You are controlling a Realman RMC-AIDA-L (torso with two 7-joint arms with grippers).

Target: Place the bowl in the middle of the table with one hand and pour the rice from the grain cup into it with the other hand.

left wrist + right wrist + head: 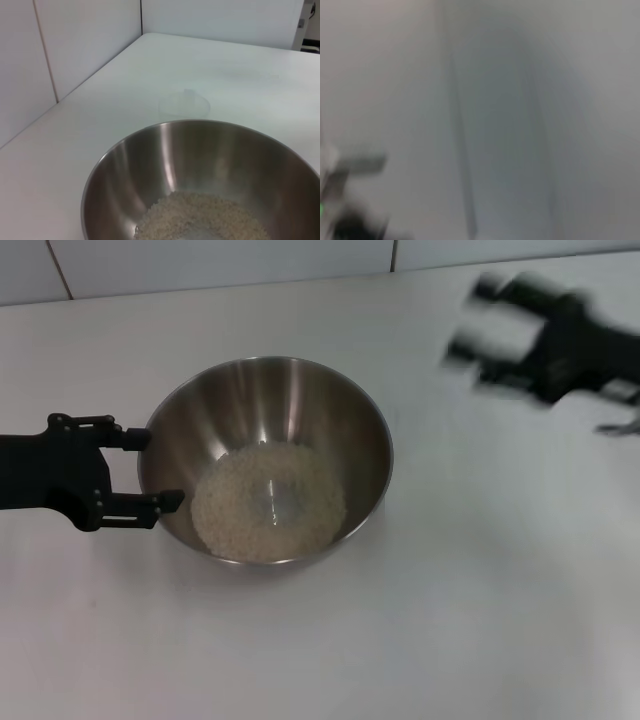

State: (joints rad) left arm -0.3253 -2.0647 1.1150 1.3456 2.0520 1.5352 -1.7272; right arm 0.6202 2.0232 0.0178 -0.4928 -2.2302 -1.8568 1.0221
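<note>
Left gripper reaches in at a downward slant from the left, jaws spread at the bowl rim.
The rice lies in the bowl mid-table; right gripper, blurred far right, jaw state unclear; grain cup stands beyond the bowl.

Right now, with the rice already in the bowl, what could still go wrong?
The left gripper sits open around the bowl rim, so pulling away at an angle could nudge or tip it and spill the rice. The right gripper is blurred, apparently moving quickly. The empty grain cup stands on the table beyond the bowl and looks easy to knock over.
</note>
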